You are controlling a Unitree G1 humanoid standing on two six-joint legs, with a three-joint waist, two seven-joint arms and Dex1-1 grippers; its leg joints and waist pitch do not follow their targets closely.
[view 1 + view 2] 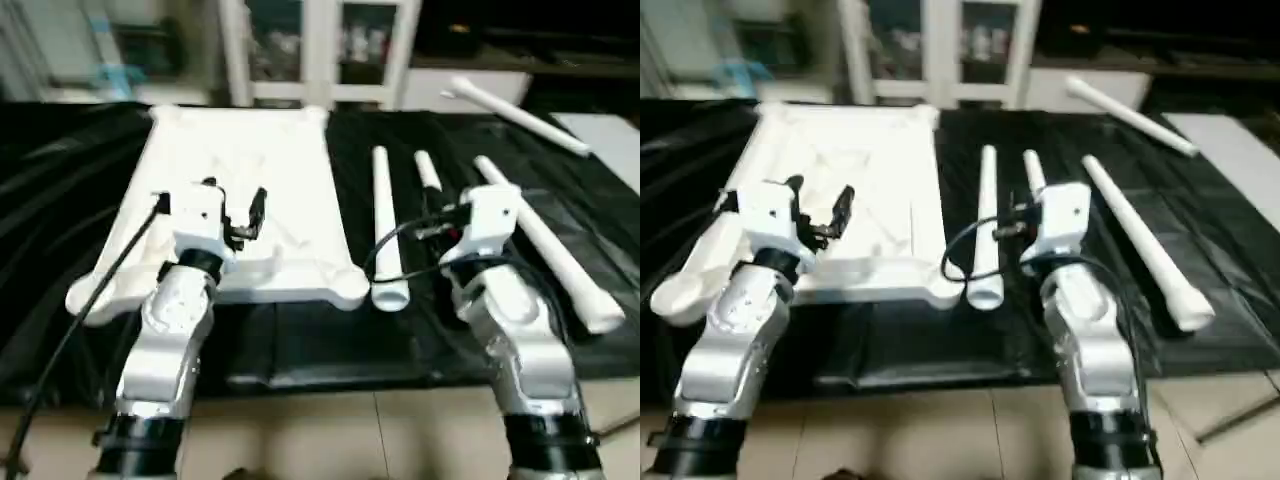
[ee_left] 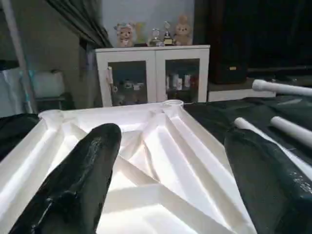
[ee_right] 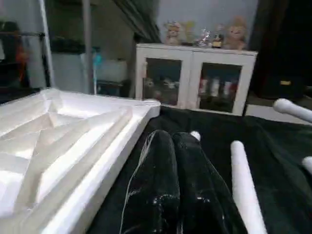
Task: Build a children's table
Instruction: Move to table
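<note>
The left gripper [image 1: 232, 212], two black fingers spread well apart with nothing between them, hovers over the near half of the white plastic rectangular tabletop [image 1: 255, 165], which lies ribbed underside up on the black sheet [image 1: 60, 200] at about ten o'clock in the head views. The right gripper [image 3: 176, 161], fingers pressed together and empty, sits at two o'clock above the sheet, between two long tapered white tube legs [image 1: 384, 225] [image 1: 545, 245]. A third leg [image 1: 427, 170] lies just ahead of it; a fourth [image 1: 520, 115] rests at two o'clock. A white glass-fronted cabinet [image 2: 153, 73] stands beyond.
</note>
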